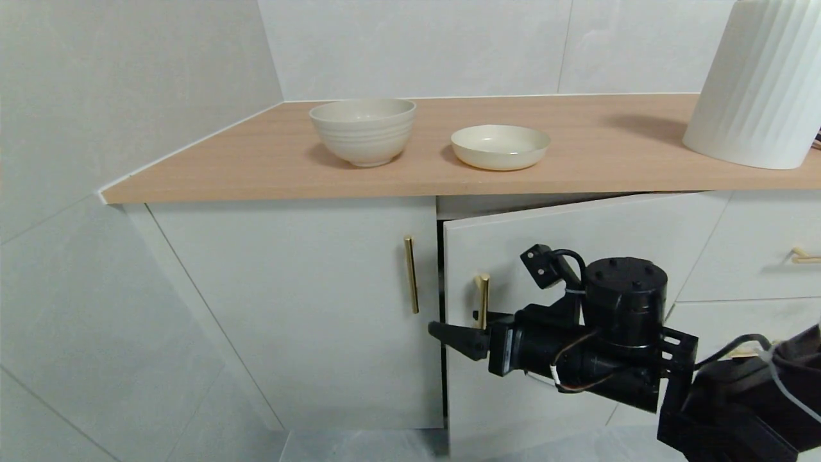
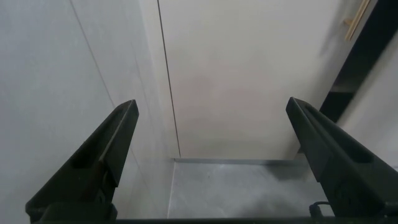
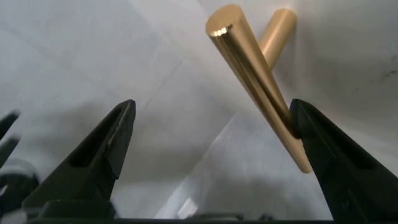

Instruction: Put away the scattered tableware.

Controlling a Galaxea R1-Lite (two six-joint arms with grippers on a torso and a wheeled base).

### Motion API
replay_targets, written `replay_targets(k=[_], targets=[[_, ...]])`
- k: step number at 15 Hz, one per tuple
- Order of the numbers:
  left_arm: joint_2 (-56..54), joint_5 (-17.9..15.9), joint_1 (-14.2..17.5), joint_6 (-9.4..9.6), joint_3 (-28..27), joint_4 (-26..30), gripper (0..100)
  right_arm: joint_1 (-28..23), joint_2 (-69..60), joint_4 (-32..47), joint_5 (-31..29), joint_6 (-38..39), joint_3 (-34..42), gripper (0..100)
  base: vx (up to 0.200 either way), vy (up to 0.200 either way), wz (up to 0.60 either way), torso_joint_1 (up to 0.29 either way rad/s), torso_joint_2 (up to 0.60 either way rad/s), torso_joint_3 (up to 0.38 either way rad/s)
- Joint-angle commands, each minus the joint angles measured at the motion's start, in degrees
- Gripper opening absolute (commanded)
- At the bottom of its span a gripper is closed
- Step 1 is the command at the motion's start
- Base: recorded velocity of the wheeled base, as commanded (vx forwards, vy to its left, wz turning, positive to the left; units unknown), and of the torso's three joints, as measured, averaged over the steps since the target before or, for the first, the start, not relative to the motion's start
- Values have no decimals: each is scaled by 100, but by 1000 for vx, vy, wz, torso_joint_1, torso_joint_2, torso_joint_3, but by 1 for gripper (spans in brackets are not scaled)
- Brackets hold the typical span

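The right gripper (image 1: 458, 328) points level toward the robot's left, fingers wide apart; the left gripper (image 2: 211, 102) gapes too.

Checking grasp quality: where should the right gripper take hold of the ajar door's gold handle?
Mid-length on the gold handle, from the front, right gripper open, one finger either side: it is a slim vertical bar standing off the door.

pale grey large-tiled walls (image 1: 128, 83) across the top and left of the frame. below, a light wooden countertop (image 1: 256, 168) spanning the middle, over white flat-fronted cabinet doors (image 1: 288, 308) with slim brass bar handles (image 1: 411, 274); right-hand door (image 1: 577, 234) ajar at centre. grey stone-look floor (image 1: 359, 446) along the bottom edge.
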Motion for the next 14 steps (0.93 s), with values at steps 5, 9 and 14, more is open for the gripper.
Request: replay_targets(k=[5,9,14], targets=[[0,-5,9,117,0,-1,100,337,-1650,29,353,6,1605,100,0,0,0,0,0,0],[0,-5,0,161,0,-1,100,363,-1905,46,502,-3,1895,100,0,0,0,0,0,0],[1011,-1139,-114,73,-1600,368,100,363,-1975,46,502,-47,2133,100,0,0,0,0,0,0]])
